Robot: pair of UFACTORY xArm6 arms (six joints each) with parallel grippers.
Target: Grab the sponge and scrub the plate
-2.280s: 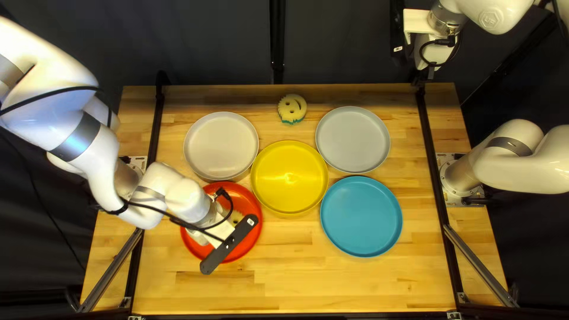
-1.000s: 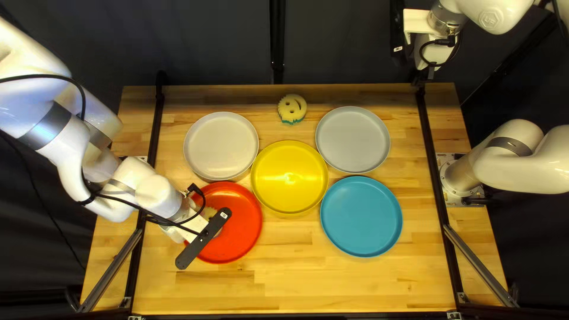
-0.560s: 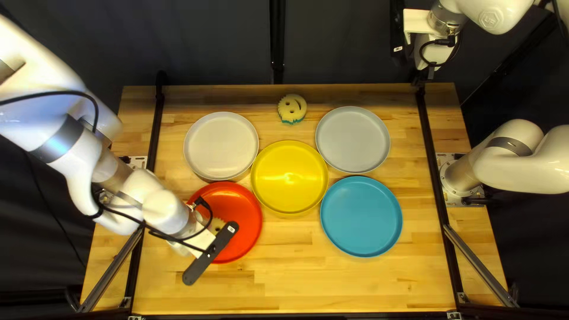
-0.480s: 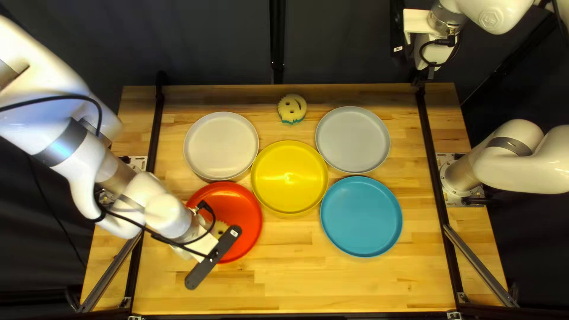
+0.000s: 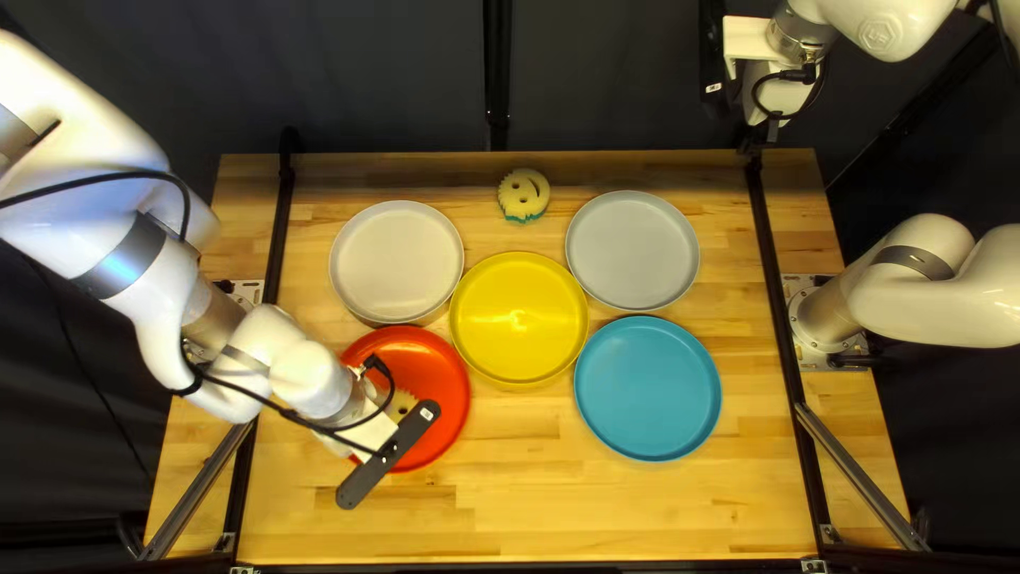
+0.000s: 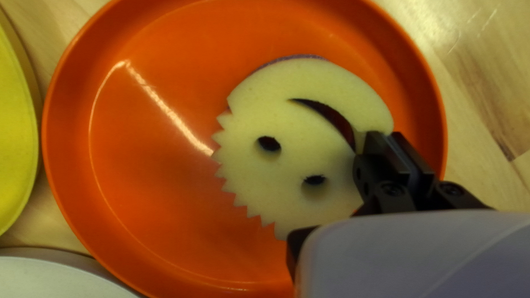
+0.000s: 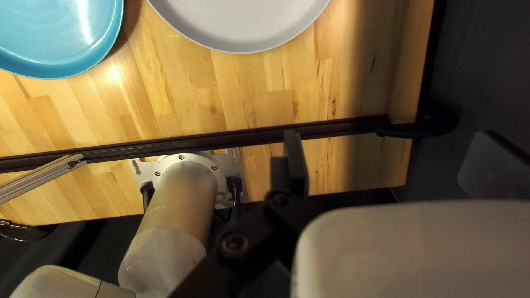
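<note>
My left gripper is over the near left part of the red plate, its fingers hidden by its own mount. Beside it peeks out a yellowish round sponge with a toothed edge. The left wrist view has my left gripper shut on the rim of that smiley sponge, which lies over the orange-red plate; whether its whole underside touches the plate cannot be told. High at the far right, beyond the table, hangs my right gripper. Seen from its wrist, the right gripper is open and empty.
A second smiley sponge lies near the table's far edge. A white plate, a yellow plate, a grey plate and a blue plate stand around the middle. Dark rails run along both table sides.
My left gripper and its sponge first went left across the red plate, then came partway back to the right and nearer the front, lately shifting only slightly. The right arm and plates stayed still.
</note>
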